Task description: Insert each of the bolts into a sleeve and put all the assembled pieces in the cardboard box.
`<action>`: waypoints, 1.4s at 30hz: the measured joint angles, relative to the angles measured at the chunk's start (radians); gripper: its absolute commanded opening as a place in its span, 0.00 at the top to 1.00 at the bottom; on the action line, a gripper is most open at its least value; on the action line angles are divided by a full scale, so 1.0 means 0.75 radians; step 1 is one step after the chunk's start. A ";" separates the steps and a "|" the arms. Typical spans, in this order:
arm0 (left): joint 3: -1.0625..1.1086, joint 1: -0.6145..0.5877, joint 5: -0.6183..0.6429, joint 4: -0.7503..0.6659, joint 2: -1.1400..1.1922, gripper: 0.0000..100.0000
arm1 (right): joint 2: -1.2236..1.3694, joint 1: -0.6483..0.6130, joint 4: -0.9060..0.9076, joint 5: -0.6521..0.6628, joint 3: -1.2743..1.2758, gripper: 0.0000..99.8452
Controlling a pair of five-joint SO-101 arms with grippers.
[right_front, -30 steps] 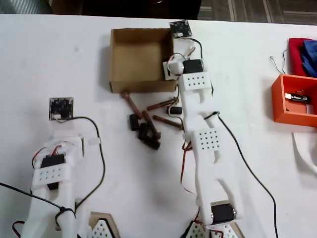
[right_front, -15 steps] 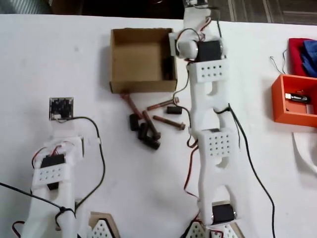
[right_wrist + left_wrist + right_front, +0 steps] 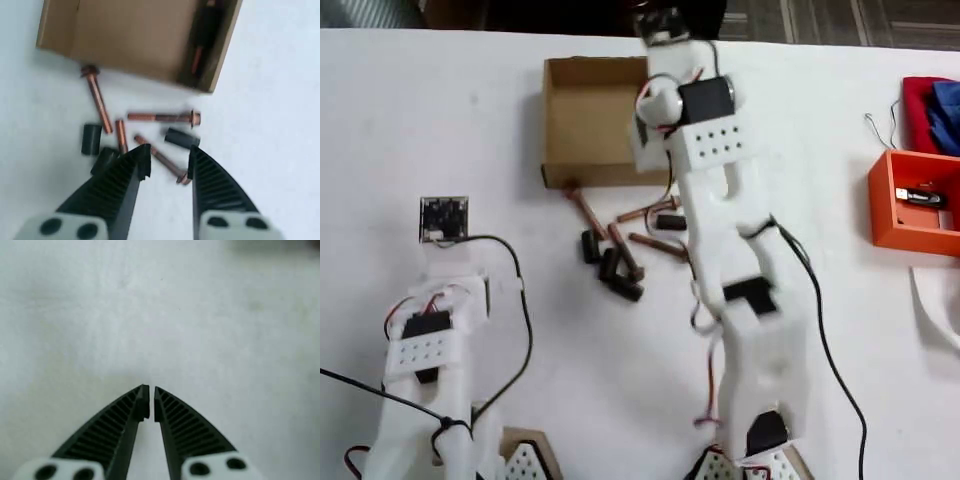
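The cardboard box (image 3: 582,120) stands at the back of the table. In the right wrist view one assembled piece (image 3: 205,29), a black sleeve on a copper bolt, lies against the box's wall (image 3: 226,47). In front of the box lie several loose copper bolts (image 3: 585,211) (image 3: 162,117) and several black sleeves (image 3: 590,246) (image 3: 179,137). My right gripper (image 3: 167,159) hangs open and empty above this pile, and its arm (image 3: 710,150) covers the box's right side. My left gripper (image 3: 151,396) is shut on nothing over bare table; its arm (image 3: 425,335) stays at the front left.
An orange tray (image 3: 885,205) holding a small black item stands at the right edge, with red cloth (image 3: 920,105) behind it. Cables trail beside both arms. Open white tabletop lies left of the box and between the arms.
The right arm rose from the box's right wall and swung left over the box, leaving the assembled piece inside. The left arm has not moved.
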 measured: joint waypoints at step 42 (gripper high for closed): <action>0.000 0.000 0.000 0.000 0.000 0.95 | -0.239 -0.374 -0.908 0.843 1.549 0.94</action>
